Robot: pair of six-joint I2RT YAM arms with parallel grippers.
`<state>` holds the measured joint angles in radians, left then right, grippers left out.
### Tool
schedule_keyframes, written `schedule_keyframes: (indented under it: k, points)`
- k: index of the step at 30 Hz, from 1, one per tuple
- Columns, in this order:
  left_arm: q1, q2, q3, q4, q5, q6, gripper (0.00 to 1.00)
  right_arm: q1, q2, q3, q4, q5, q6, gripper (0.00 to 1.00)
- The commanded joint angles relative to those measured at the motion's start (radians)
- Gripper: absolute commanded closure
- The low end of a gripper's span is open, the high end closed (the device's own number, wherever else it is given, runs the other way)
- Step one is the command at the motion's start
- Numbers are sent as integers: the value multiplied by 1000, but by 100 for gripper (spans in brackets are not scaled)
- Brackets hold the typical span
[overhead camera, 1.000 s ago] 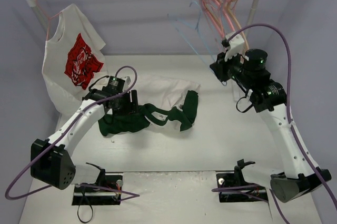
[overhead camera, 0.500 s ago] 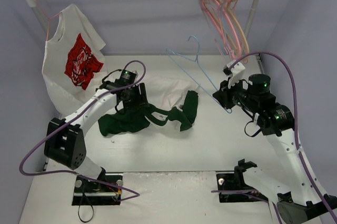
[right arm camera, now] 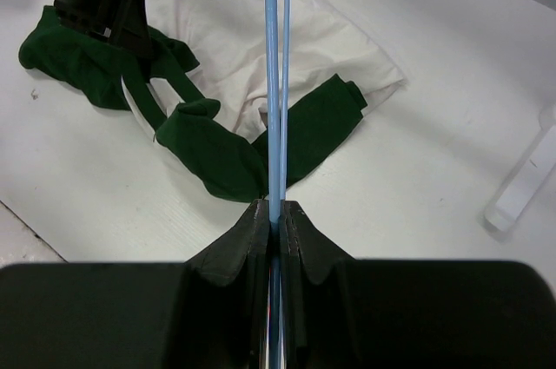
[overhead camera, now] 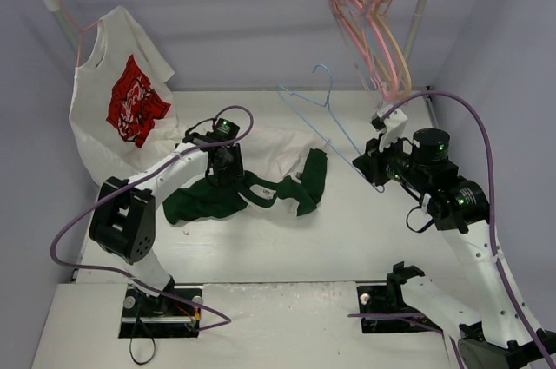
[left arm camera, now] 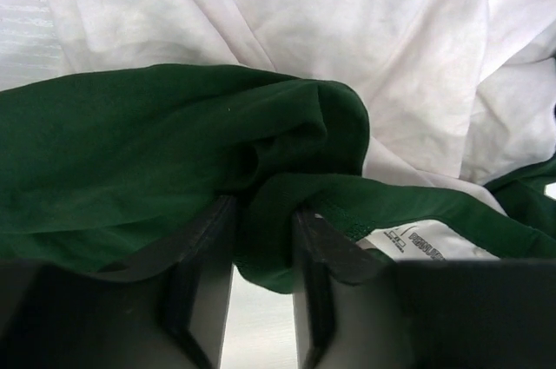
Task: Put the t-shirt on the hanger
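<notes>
T-shirt (overhead camera: 269, 148) lies crumpled on the table (overhead camera: 373, 239), white body toward the back, green sleeves and collar bunched at the near side. The left gripper (left arm camera: 263, 217) is down on that green bunch, jaws mostly closed with a thick fold between them and both fingers against the cloth. It is a pinch, though how firm I cannot tell. Best to squeeze fully before lifting, and to check that only the collar edge comes up, not a sleeve with it. To the right, apart from the cloth, the hanger (right arm camera: 271, 82) is held in the air, its blue wire clamped in the tightly closed right gripper (right arm camera: 274, 208). It should wait until the neck hangs open — then feed one shoulder in.
</notes>
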<state>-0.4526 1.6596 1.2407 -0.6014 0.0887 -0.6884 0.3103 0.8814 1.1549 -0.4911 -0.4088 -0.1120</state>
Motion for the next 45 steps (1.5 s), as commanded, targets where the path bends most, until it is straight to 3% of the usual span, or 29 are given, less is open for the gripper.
schedule_keyframes:
  k: [1, 4, 10, 15, 24, 30, 45]
  points:
    - [-8, -29, 51, 14, -23, -7, 72, 7, -1, 9, 31, -24, -11, 100]
    - [-8, -47, 69, 0, -21, 35, 79, 7, 1, 9, 11, -31, -28, 100]
    - [20, -15, 196, -67, -7, 176, 80, 7, 2, 20, -21, -120, -48, 100]
    - [135, 18, 264, -44, 77, 210, 90, 10, 5, 32, -38, -186, -63, 100]
    - [181, 86, 470, -80, 155, 309, 91, 41, 19, -4, -21, -269, -54, 100]
    - [158, 29, 465, -78, 184, 363, 91, 87, 54, -24, -17, -305, -40, 100]
    - [141, -86, 390, -126, 148, 475, 91, 131, 91, -81, 54, -209, -60, 100]
